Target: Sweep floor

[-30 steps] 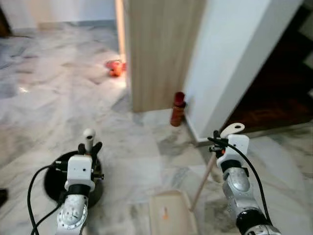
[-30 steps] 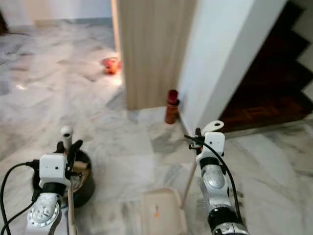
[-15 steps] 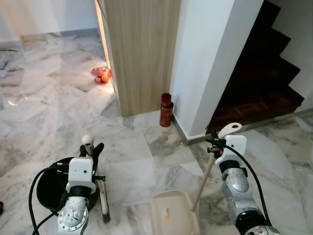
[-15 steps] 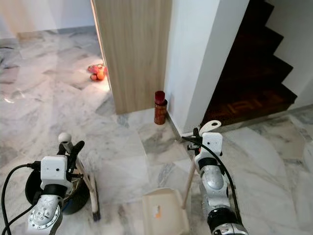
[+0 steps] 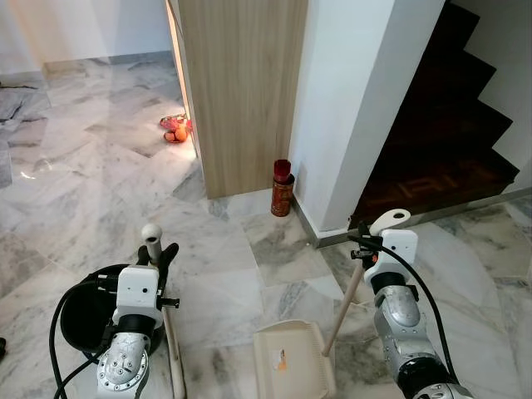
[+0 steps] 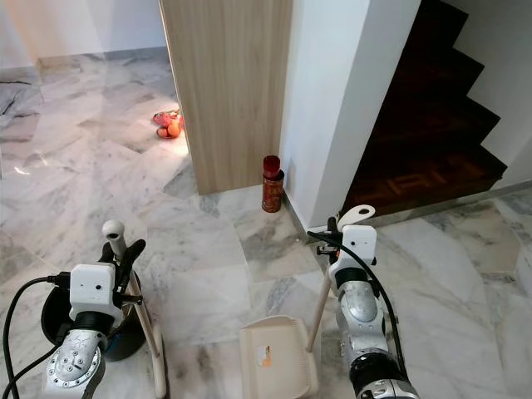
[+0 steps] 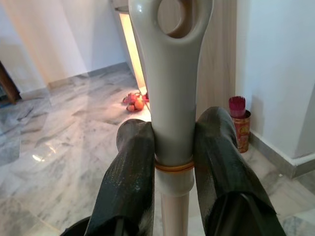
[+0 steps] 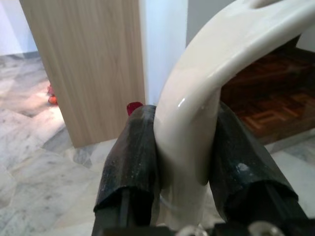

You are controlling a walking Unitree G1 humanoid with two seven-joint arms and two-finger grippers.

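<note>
On the marble floor (image 5: 100, 191) in front of the robot, two cleaning tools are held upright, one in each gripper. The broom handle (image 7: 171, 98) is clamped by the left gripper (image 7: 172, 142) just below its loop-shaped grey top, both black fingers (image 7: 129, 172) pressed flat against the shaft with no gap left; from that grip the pale shaft (image 6: 148, 337) is seen running down to the floor beside a round black bin (image 5: 83, 312). The cream dustpan handle (image 8: 197, 113) is gripped in the same way by the right gripper (image 8: 182, 152), its fingers closed against both sides of the curved top. From there a thin wooden pole (image 5: 342, 309) slants down to the cream dustpan (image 5: 293, 359), which rests on the floor between the two arms, near the lower edge of the head views.

Further ahead, a wood-panelled partition (image 5: 241, 83) and a white wall (image 5: 349, 91) are seen, with a red cylindrical container (image 5: 282, 189) standing on the floor at the foot of their junction. A small red and orange object (image 5: 174, 130) lies on the floor to the left of the partition, in a patch of light. A dark wooden staircase (image 5: 449, 116) rises to the right of the white wall.
</note>
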